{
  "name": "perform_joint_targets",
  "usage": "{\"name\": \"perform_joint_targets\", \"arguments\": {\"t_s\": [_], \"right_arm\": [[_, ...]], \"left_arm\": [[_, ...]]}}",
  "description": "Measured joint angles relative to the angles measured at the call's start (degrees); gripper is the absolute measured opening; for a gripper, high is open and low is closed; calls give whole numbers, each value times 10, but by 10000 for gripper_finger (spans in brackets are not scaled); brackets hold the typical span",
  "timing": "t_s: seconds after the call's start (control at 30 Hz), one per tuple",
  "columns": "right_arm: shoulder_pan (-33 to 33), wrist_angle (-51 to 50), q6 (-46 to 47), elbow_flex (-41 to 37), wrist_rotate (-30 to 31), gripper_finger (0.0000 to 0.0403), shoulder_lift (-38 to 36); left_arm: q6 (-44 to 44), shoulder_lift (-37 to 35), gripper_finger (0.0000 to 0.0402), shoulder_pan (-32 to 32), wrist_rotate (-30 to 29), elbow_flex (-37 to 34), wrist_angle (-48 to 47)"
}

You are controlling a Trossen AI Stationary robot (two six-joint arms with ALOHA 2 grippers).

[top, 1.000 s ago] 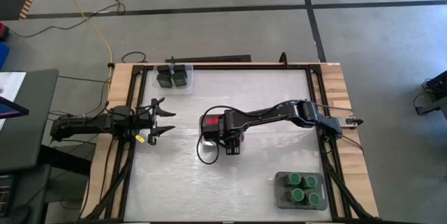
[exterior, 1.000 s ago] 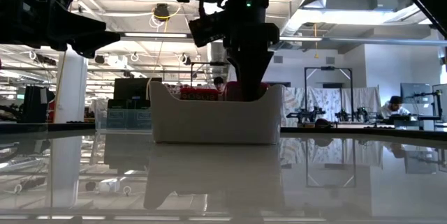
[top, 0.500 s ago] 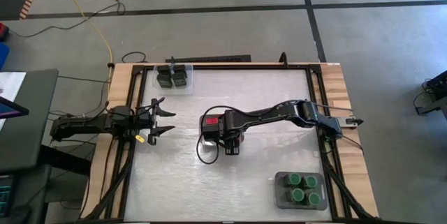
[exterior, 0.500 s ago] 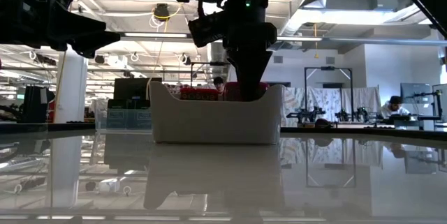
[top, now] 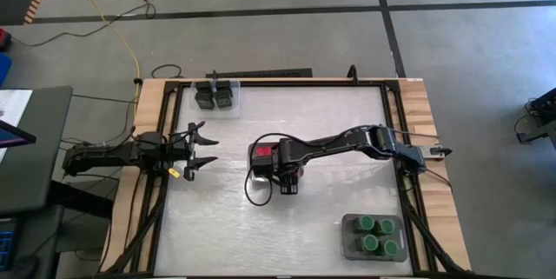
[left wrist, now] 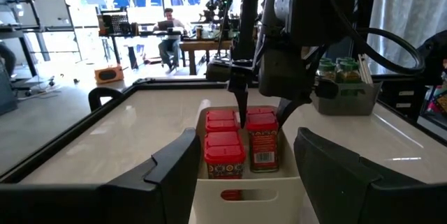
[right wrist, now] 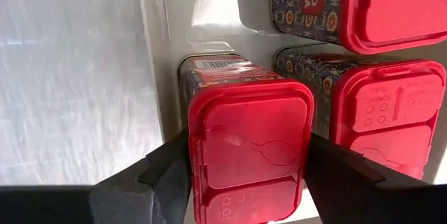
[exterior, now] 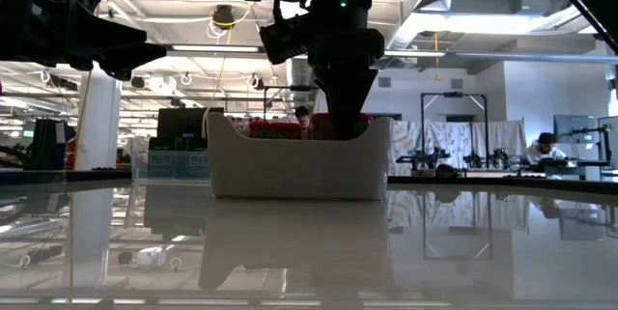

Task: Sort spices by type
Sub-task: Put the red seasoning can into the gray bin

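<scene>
Several red square-capped spices (left wrist: 223, 151) stand in a white tray (exterior: 290, 170) at the table's middle. My right gripper (top: 282, 177) points straight down into that tray, its fingers on either side of one red-capped spice container (right wrist: 248, 151) in a tray corner. My left gripper (top: 207, 150) waits level at the table's left edge, open and holding nothing. Black boxy spices (top: 215, 96) sit in a clear tray at the far left. Green round-capped spices (top: 373, 234) sit in a grey tray (top: 347, 246) at the near right. My right gripper holds the red spice container by its square cap, one finger (right wrist: 167, 175) against one side of the cap (right wrist: 199, 161) and the other against the opposite side. The fingers come from above, pointing down. The container stands upright inside the white tray beside the other red ones.
The table is framed by dark rails and wooden side strips (top: 148, 105). Bare white tabletop (top: 226, 227) lies between the three trays. Beyond the table the low view shows a workshop with benches and a seated person (exterior: 546, 146).
</scene>
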Motion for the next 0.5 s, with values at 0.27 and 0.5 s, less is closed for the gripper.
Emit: {"name": "perform_joint_targets", "arguments": {"t_s": [0.27,0.5], "right_arm": [[0,0,0,0,0,303,0],[-1,-37,4,37,0,312,-15]], "left_arm": [[0,0,222,0,0,0,0],[0,0,222,0,0,0,0]]}}
